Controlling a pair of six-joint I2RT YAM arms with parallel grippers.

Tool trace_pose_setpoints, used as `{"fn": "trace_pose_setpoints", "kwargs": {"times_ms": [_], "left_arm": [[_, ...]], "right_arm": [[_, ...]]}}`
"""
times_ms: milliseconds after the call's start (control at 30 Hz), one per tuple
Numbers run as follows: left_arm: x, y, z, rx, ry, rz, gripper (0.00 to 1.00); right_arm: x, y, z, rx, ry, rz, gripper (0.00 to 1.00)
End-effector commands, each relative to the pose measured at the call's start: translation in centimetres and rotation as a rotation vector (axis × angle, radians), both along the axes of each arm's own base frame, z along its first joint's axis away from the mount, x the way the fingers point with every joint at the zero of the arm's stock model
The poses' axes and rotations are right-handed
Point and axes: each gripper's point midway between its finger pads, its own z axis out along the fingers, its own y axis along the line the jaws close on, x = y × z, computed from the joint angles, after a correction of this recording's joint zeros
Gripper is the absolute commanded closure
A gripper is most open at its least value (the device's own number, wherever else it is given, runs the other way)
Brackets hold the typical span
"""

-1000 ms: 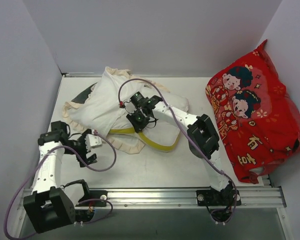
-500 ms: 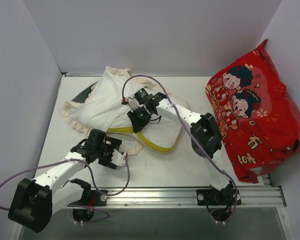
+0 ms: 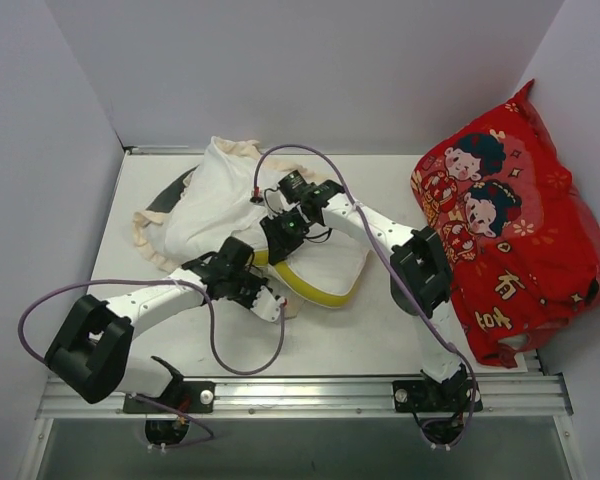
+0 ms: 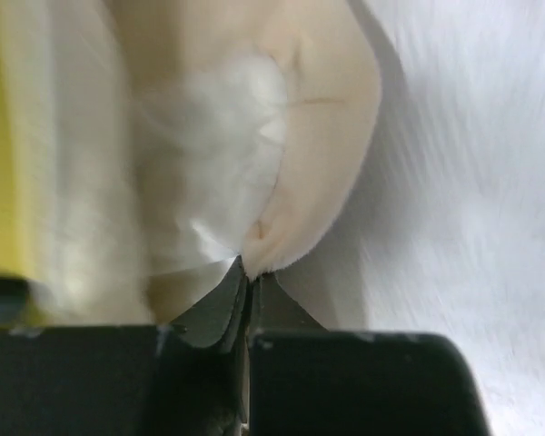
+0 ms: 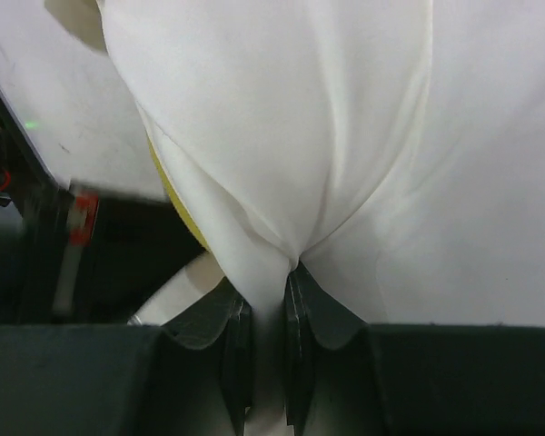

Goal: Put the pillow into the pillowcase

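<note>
White table [image 3: 380, 335] boxed in on three sides by plain pale grey walls: back wall [image 3: 310, 70], left wall [image 3: 40, 200], right wall [image 3: 592, 60]. Metal rail [image 3: 310, 396] fixed along near table edge. Grey floor [image 3: 330, 452] seen below rail. Large red cartoon cushion [image 3: 510, 230] propped against right wall. Scene evenly lit, shadows soft.

White tabletop [image 3: 350, 330]. Pillowcase [image 3: 195, 215] bunched at 10 o'clock, cream frill lying on surface. Pillow [image 3: 335, 258] at centre, yellow-edged end toward 6 o'clock, far end touching pillowcase. Red cartoon cushion [image 3: 510, 230] at 3 o'clock, apart from pillow.
</note>
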Motion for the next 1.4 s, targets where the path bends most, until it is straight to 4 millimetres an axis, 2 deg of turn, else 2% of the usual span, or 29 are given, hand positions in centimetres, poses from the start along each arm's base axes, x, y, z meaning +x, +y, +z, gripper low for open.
{"fn": "trace_pose_setpoints", "kwargs": {"times_ms": [0,67,133,167,233,300,333,367,433,467,500,533,600,667,700,733,767,800,867,900,933,967,1000,1033,1133,1200,1233,1333,1367], "left_arm": [[-5.9,-7.0,7.0,-0.203,0.152,-0.178,1.00],[-9.3,-9.4,8.9,-0.244,0.204,-0.270,1.00],[-11.0,-10.5,9.8,-0.268,0.224,-0.313,1.00],[-12.3,-11.0,10.1,-0.282,0.260,-0.334,1.00],[-13.1,-11.4,9.9,-0.282,0.297,-0.335,1.00],[-13.5,-11.1,9.1,-0.265,0.343,-0.297,1.00],[-13.6,-10.7,8.9,-0.253,0.349,-0.281,1.00],[-13.4,-10.4,9.0,-0.249,0.351,-0.244,0.93],[-12.8,-10.0,11.4,-0.313,0.338,-0.172,0.79],[-12.7,-9.7,12.4,-0.344,0.385,-0.078,0.76],[-11.6,-9.4,15.2,-0.417,0.361,-0.017,0.65],[-11.2,-8.7,16.2,-0.443,0.379,0.045,0.62],[-10.6,-7.3,18.6,-0.514,0.419,0.166,0.58],[-8.6,-4.6,19.4,-0.539,0.433,0.349,0.58],[-8.0,-3.5,19.8,-0.556,0.432,0.413,0.58],[-6.5,-1.2,19.6,-0.565,0.435,0.535,0.54],[-5.7,0.0,19.8,-0.582,0.436,0.612,0.53],[-4.9,0.9,19.6,-0.582,0.437,0.682,0.49],[-2.8,3.4,19.1,-0.588,0.423,0.865,0.40],[-1.9,3.6,18.2,-0.562,0.443,0.916,0.38],[-1.2,3.9,17.8,-0.545,0.440,0.960,0.35],[-0.6,3.7,17.8,-0.539,0.448,0.981,0.26],[0.4,3.5,16.5,-0.505,0.471,1.016,0.24],[1.2,3.8,16.0,-0.483,0.457,1.059,0.23],[3.5,3.7,14.0,-0.404,0.426,1.129,0.23],[5.0,3.0,13.0,-0.377,0.403,1.138,0.25],[5.7,3.6,12.4,-0.336,0.351,1.167,0.25],[7.0,3.8,10.6,-0.254,0.311,1.197,0.33],[7.2,3.7,9.9,-0.234,0.315,1.201,0.36]], "right_arm": [[-0.1,1.9,7.1,0.172,0.007,0.007,1.00],[0.5,2.7,7.0,0.185,0.006,0.010,1.00],[0.7,3.0,6.4,0.188,0.032,0.008,1.00],[0.3,3.4,5.1,0.184,0.080,0.016,1.00],[-0.8,3.9,3.2,0.172,0.169,-0.002,1.00],[-2.1,3.8,-0.9,0.119,0.249,-0.019,1.00],[-2.5,3.8,-2.1,0.101,0.286,-0.047,1.00],[-2.8,3.5,-3.8,0.081,0.324,-0.078,1.00],[-3.0,2.9,-6.2,0.068,0.363,-0.130,1.00],[-2.7,2.6,-6.4,0.070,0.396,-0.181,1.00],[-2.2,2.6,-6.4,0.089,0.384,-0.195,1.00],[-2.4,2.3,-6.8,0.084,0.394,-0.209,1.00],[-2.1,2.5,-5.6,0.110,0.376,-0.219,0.98],[-2.1,2.8,-3.4,0.149,0.386,-0.224,0.91],[-2.0,2.6,-2.5,0.164,0.388,-0.231,0.77],[-1.9,2.2,-1.6,0.177,0.380,-0.237,0.69],[-2.2,1.6,0.1,0.199,0.364,-0.237,0.61],[-1.9,0.8,0.9,0.211,0.350,-0.249,0.49],[-2.4,-1.1,3.2,0.233,0.304,-0.252,0.40],[-2.8,-2.1,3.5,0.224,0.291,-0.246,0.36],[-2.4,-3.4,5.1,0.248,0.259,-0.264,0.34],[-2.5,-4.4,5.4,0.241,0.260,-0.279,0.34],[-2.6,-5.6,5.1,0.230,0.265,-0.297,0.33],[-1.8,-7.1,5.9,0.238,0.252,-0.342,0.33],[-0.9,-11.4,4.2,0.161,0.283,-0.464,0.33],[-1.3,-14.2,2.2,0.078,0.330,-0.552,0.33],[-1.2,-15.4,1.9,0.070,0.350,-0.594,0.33],[-1.4,-19.9,0.3,0.004,0.394,-0.715,0.31],[-1.6,-20.6,0.1,-0.014,0.397,-0.726,0.31]]}}
